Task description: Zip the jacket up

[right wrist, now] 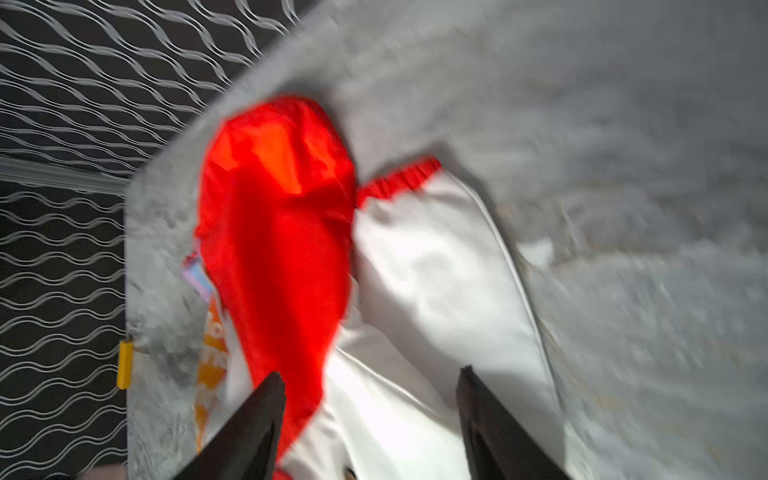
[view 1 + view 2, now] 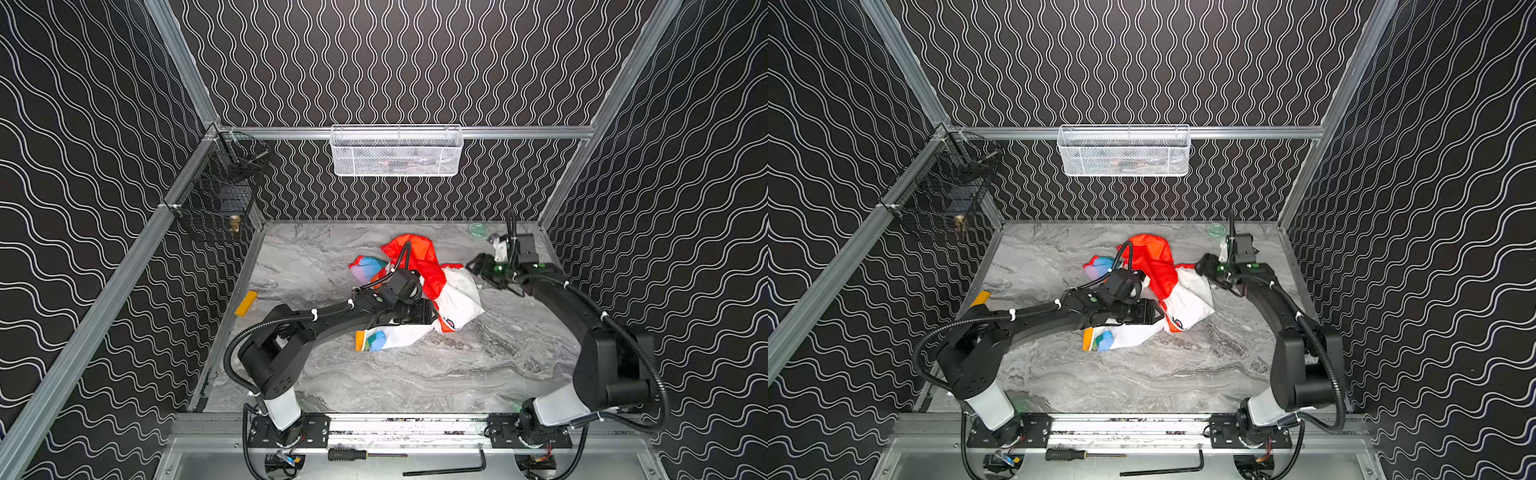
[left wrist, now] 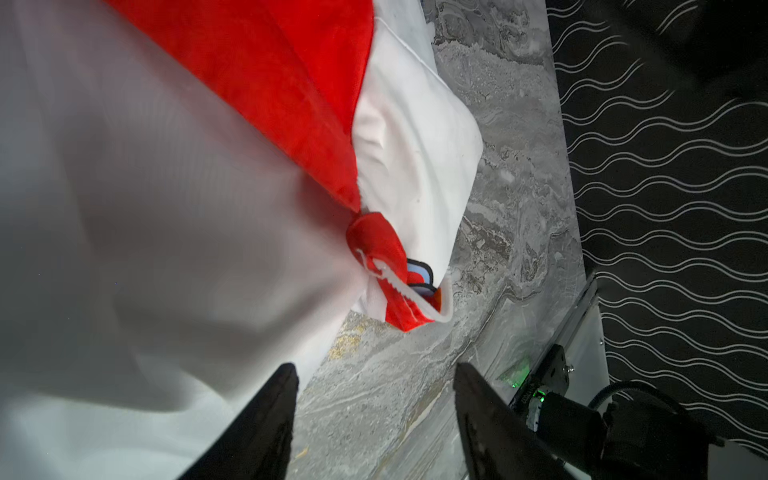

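Cloth, thin and limp, is how the jacket [image 2: 457, 299] reads in both top views: crumpled at the middle of the bench [image 2: 374, 386], red hood [image 2: 415, 257] far, left jaws over it, right jaws just beside its right edge. The left wrist view shows the left jaws spread on nothing, with a toothed white zipper end [image 3: 395, 286] ahead, probably the spot to pinch, since slick fabric likely slides. The blurred right wrist view shows the right jaws spread, facing hood and sleeve [image 1: 436, 270].

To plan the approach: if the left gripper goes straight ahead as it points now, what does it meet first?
Probably the jacket's red zipper end, ahead of the left gripper's open fingers; depth is unclear.
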Motion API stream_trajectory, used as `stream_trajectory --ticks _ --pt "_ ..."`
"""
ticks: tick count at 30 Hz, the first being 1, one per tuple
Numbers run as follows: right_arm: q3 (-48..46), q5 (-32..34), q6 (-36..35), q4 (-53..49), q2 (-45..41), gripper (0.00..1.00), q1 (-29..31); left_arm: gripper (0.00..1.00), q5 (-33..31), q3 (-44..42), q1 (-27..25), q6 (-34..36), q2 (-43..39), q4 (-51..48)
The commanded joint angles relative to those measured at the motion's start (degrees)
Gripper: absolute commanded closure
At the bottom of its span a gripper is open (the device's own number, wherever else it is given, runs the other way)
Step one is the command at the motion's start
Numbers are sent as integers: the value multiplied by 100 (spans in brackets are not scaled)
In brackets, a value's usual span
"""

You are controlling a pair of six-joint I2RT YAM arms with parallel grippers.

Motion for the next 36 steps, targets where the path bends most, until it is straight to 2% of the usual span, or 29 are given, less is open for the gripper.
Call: stream_trajectory --ticks 1,6,10,12,15,20,22,25,30,36 --pt "-559 -124 82 272 -168 32 -124 37 168 189 -17 -176 163 321" --pt "-1086 -340 253 647 -143 29 -240 37 183 368 -29 -142 427 311" --pt "-1200 -584 379 894 79 29 -249 42 258 505 -33 -116 594 358" --pt "-1244 -719 443 1030 185 29 -249 50 258 560 -26 -114 624 350" --pt "-1316 -829 535 1202 317 32 -249 69 249 649 -31 -53 633 308" --pt "-1324 -1139 641 1428 526 61 -249 93 205 751 -35 68 621 120" --pt "-1298 -1224 677 1468 529 74 -249 99 173 790 -30 119 586 29" --pt "-1225 -1289 676 1436 418 88 -249 100 70 875 -26 243 496 -147" --pt "-938 -1216 574 1109 127 99 -249 100 -163 1104 -31 544 254 -563" --pt "-461 -1140 396 679 -122 100 -249 100 -395 1414 -18 900 34 -1020"
